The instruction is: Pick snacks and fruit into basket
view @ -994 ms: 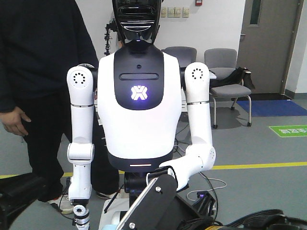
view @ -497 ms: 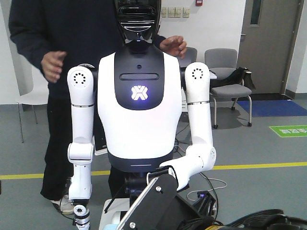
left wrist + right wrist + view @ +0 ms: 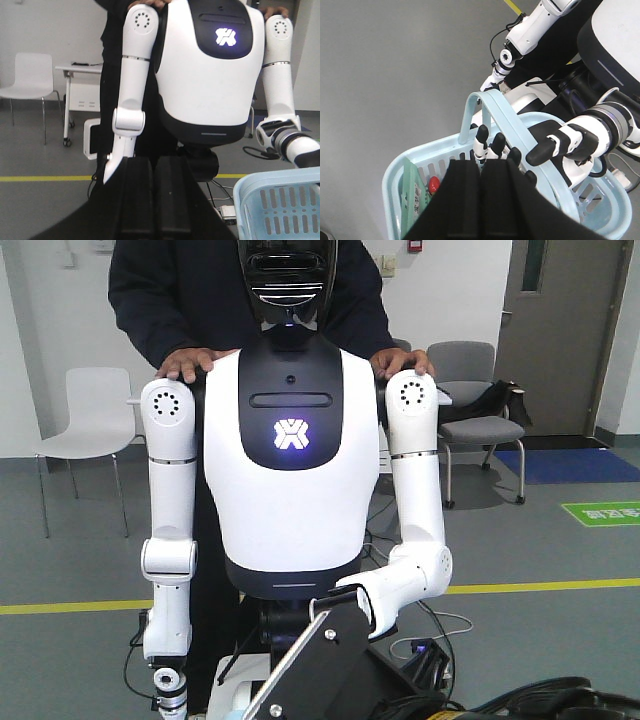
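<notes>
Two black grippers show no load: the left gripper and right gripper each have jaws pressed together, empty. The right one hovers over the light blue basket, which a white humanoid's hand holds by its handle. Inside lies a teal pouch beside something red, possibly fruit. I judge loading partly done; next comes fetching another snack, none in view. Pouch lettering is unreadable; the humanoid's chest logo glows.

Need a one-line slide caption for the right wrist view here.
Shut right gripper above the light blue basket, carried by a humanoid's black-fingered hand, green packet inside.
</notes>
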